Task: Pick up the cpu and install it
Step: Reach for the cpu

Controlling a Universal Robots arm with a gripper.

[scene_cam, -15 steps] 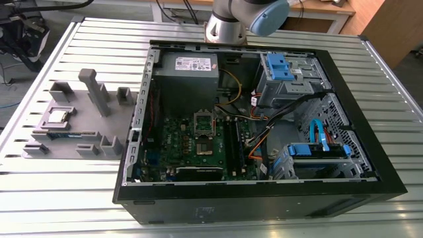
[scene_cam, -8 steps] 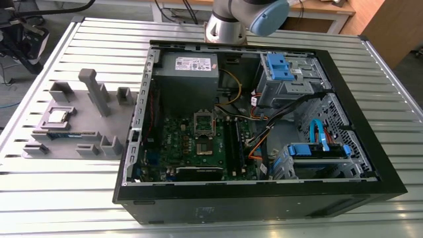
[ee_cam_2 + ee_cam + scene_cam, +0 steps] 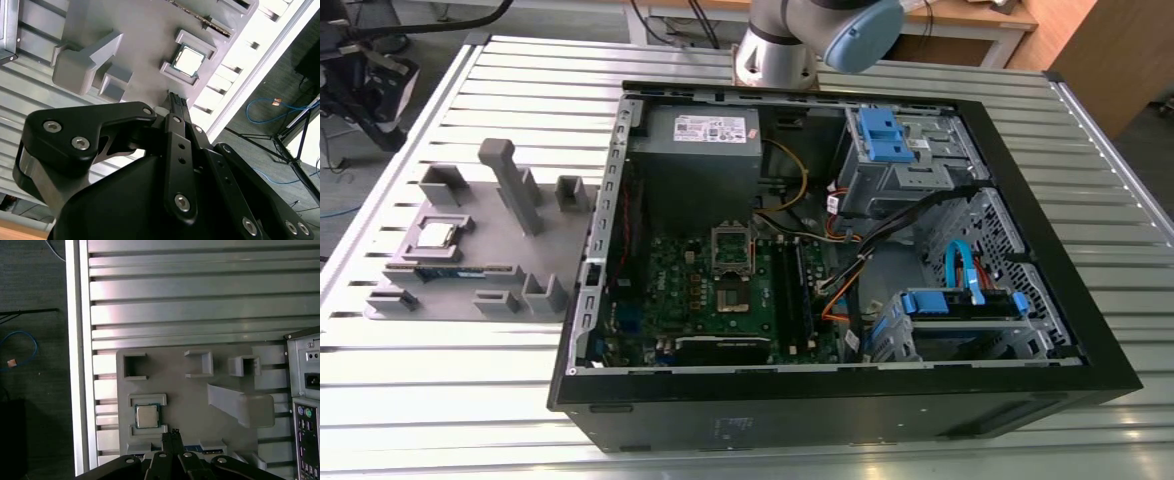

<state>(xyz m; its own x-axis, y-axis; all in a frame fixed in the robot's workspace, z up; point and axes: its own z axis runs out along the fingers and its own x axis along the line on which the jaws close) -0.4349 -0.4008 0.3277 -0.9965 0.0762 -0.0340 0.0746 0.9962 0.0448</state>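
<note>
The cpu (image 3: 438,234) is a small silver-topped square chip lying in a recess of the grey holder tray (image 3: 467,285), on the exterior view's left beside the open computer case (image 3: 854,400). It also appears in both wrist views, cpu (image 3: 189,60) and cpu (image 3: 146,416), resting flat between two raised brackets. My gripper (image 3: 175,432) hangs above the tray with its black fingertips (image 3: 176,97) pressed together, a short way off the chip and holding nothing. Inside the case, the motherboard's socket (image 3: 727,292) lies with its metal frame (image 3: 731,243) flipped open.
A green memory stick (image 3: 454,270) lies in a slot of the tray. A tall grey post (image 3: 514,185) and several small blocks rise from the tray. The case holds a power supply (image 3: 700,135), cables and blue drive bays (image 3: 887,140). The arm's base (image 3: 787,45) stands behind the case.
</note>
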